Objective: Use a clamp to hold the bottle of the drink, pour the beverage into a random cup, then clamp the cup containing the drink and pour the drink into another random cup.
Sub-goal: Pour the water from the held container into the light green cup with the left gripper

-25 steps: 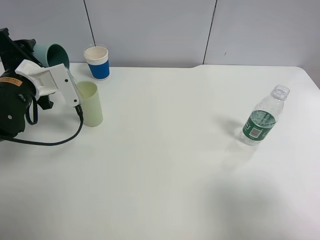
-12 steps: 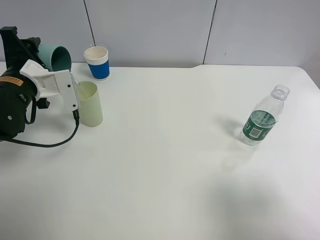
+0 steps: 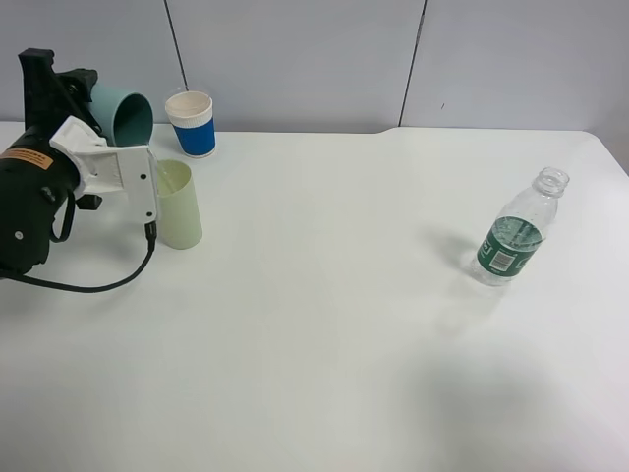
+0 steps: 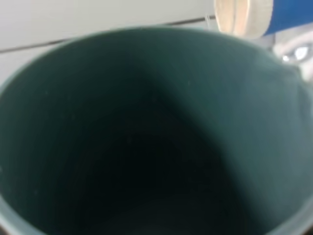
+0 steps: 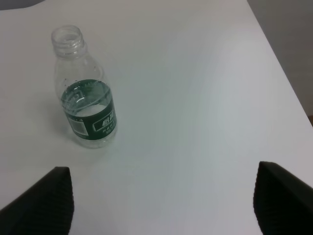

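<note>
The white table (image 3: 324, 324) is mostly bare. At its left edge the left clamp (image 3: 88, 113) is clamped on the teal cup (image 3: 126, 116), which is held tipped on its side above and just behind the pale tumbler (image 3: 177, 204), mouth toward the paper cup (image 3: 191, 123). No liquid can be made out inside it, so the pour looks about done; it's probably best righted slowly. The uncapped bottle (image 3: 511, 241) stands far right, with the right gripper's jaws parted and empty nearby
</note>
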Robot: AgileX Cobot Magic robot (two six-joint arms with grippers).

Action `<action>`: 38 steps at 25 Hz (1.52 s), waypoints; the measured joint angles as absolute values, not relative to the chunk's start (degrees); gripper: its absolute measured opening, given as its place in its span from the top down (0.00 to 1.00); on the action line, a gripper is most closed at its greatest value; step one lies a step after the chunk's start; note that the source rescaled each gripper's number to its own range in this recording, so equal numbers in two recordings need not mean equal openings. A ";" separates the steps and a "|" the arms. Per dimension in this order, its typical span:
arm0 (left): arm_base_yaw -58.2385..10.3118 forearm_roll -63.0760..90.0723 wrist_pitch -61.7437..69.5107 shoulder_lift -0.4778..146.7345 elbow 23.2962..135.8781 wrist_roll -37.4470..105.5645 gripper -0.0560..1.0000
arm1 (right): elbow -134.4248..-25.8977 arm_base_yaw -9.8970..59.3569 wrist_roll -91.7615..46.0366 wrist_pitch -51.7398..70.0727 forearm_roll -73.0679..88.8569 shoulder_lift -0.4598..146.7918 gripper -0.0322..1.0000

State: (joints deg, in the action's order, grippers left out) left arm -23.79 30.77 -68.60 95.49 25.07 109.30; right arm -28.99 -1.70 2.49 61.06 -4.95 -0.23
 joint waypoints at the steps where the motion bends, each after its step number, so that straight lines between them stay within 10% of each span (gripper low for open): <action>1: -23.79 30.53 -68.60 95.49 25.07 109.51 0.92 | -28.99 -1.70 2.49 61.06 -4.95 -0.23 0.54; 19: -23.79 29.29 -68.60 95.49 25.07 117.95 0.92 | -28.99 -1.70 2.49 61.06 -4.95 -0.23 0.54; 38: -23.79 32.09 -68.63 95.49 25.07 77.09 0.92 | -28.99 -1.70 2.49 61.06 -4.95 -0.23 0.54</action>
State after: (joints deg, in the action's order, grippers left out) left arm -23.79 32.09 -68.63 95.49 25.07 77.09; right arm -28.99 -1.70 2.49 61.06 -4.95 -0.23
